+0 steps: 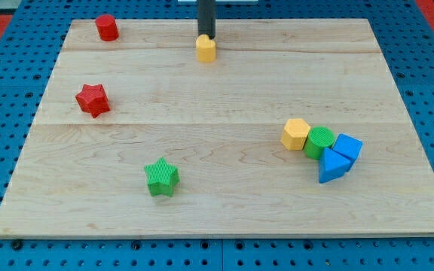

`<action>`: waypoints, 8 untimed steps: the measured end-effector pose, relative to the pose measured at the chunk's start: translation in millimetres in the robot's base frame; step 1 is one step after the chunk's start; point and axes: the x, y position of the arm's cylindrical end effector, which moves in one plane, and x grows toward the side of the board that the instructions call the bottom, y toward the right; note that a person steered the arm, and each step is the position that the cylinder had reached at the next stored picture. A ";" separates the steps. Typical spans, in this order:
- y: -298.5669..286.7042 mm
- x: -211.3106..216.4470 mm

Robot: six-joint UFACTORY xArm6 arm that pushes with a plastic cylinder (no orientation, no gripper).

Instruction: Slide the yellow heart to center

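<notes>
The yellow heart (206, 48) sits near the view's top edge of the wooden board (224, 218), a little left of the middle. My tip (206, 36) is right behind it, on its top side, touching or almost touching it. The rod rises straight up out of the view.
A red cylinder-like block (107, 28) is at the top left. A red star (93, 99) is at the left. A green star (161, 177) is at the bottom left of centre. At the right, a yellow hexagon (295, 134), green cylinder (319, 142), blue cube (346, 146) and blue triangle (331, 166) cluster together.
</notes>
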 end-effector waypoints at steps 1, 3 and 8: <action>14.1 62.6; 5.1 55.3; -19.9 128.2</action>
